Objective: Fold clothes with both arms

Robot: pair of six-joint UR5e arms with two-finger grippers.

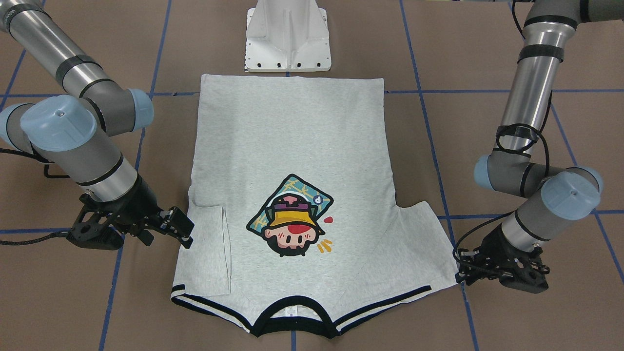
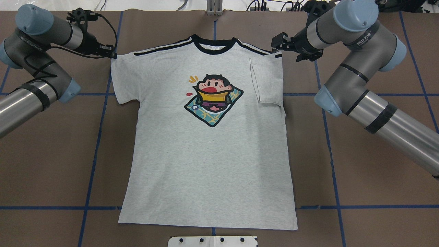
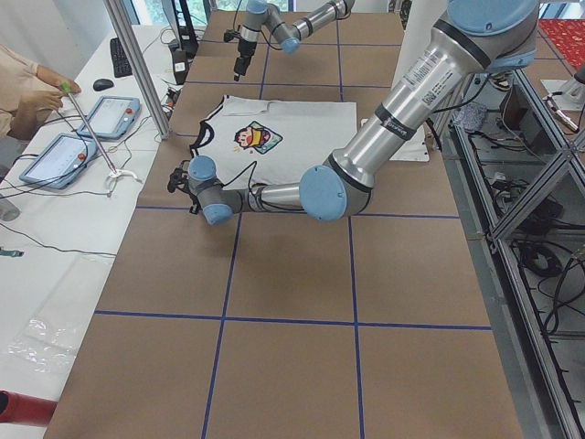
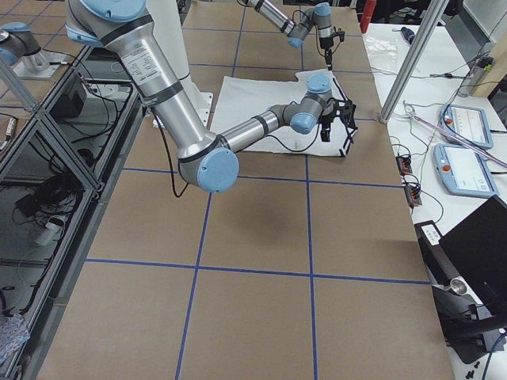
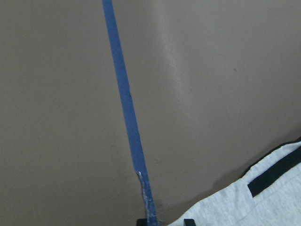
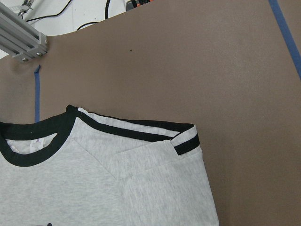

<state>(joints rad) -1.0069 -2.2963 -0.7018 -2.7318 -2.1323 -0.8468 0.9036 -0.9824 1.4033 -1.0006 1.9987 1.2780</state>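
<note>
The clothes are one grey T-shirt (image 2: 205, 164), lying flat with the cartoon print (image 2: 213, 99) facing up and the collar (image 2: 214, 44) at the far side. Its sleeve on my right side (image 2: 265, 80) is folded in over the body. The other sleeve (image 2: 123, 79) is spread out flat. My left gripper (image 2: 111, 51) sits low at that sleeve's outer cuff corner. In the left wrist view the gripper (image 5: 164, 221) is closing, its fingertips close together at the cloth's edge. My right gripper (image 2: 278, 44) hovers open just beside the folded shoulder (image 6: 186, 141), holding nothing.
The white pedestal base (image 1: 287, 39) stands just behind the shirt's hem. Blue tape lines (image 2: 99, 137) cross the brown table cover. Beyond the table's far edge are an aluminium post (image 3: 137, 73), tablets (image 3: 64, 155) and a person's hand (image 3: 46, 96).
</note>
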